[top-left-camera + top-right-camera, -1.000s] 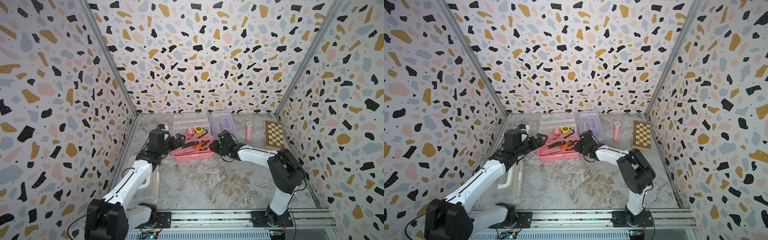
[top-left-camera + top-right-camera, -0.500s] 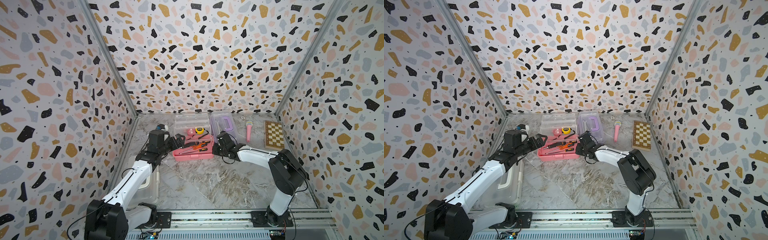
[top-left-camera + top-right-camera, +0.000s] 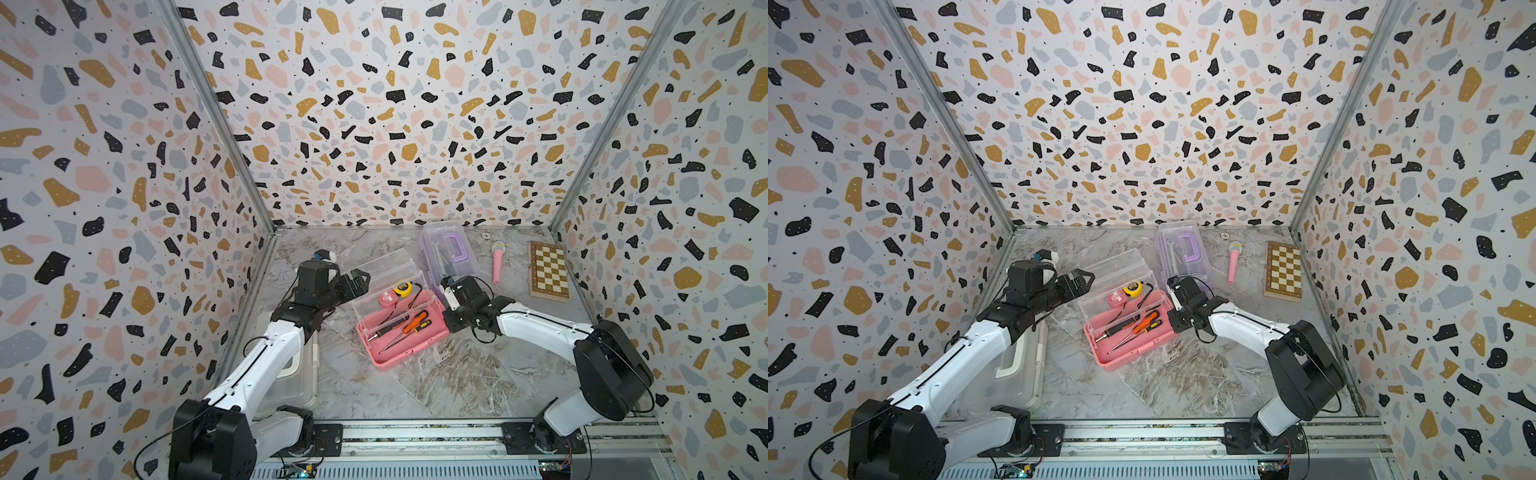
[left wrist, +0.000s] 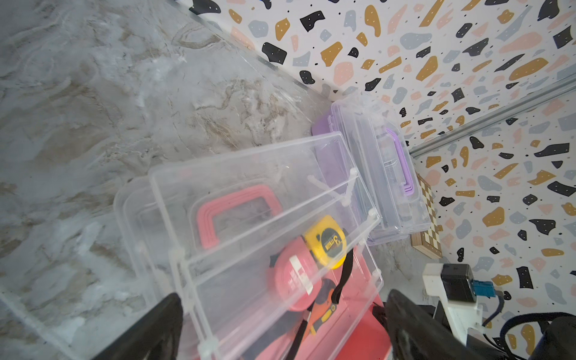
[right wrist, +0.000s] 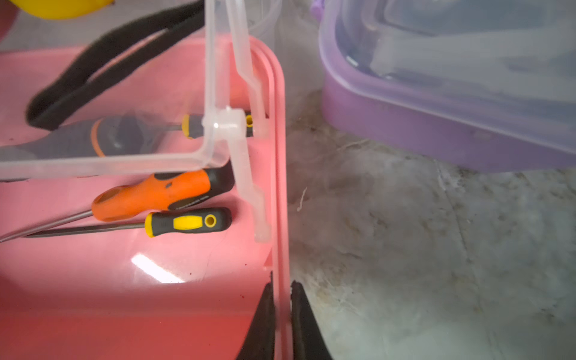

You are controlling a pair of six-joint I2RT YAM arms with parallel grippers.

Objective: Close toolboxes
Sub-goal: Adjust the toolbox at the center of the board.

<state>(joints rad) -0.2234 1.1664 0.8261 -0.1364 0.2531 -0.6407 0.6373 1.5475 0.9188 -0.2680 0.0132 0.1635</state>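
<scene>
The pink toolbox (image 3: 409,345) stands open mid-table, with screwdrivers and tape measures inside and its clear lid (image 3: 380,270) tilted back. My right gripper (image 5: 282,282) is shut on the pink base's right wall; it shows in both top views (image 3: 445,320) (image 3: 1172,320). My left gripper (image 3: 360,282) (image 4: 283,308) is open, its fingers wide on either side of the clear lid's left end. The purple toolbox (image 3: 446,253) sits at the back with its lid down. The white toolbox (image 3: 297,374) lies under my left arm and is partly hidden.
A pink toy microphone (image 3: 497,262) and a wooden chessboard (image 3: 548,270) lie at the back right. The purple toolbox nearly touches the pink one's far right corner. Patterned walls close in the left, back and right sides.
My right gripper's jaws have closed onto the pink toolbox's right wall. The left arm has hardly moved and stays open.
</scene>
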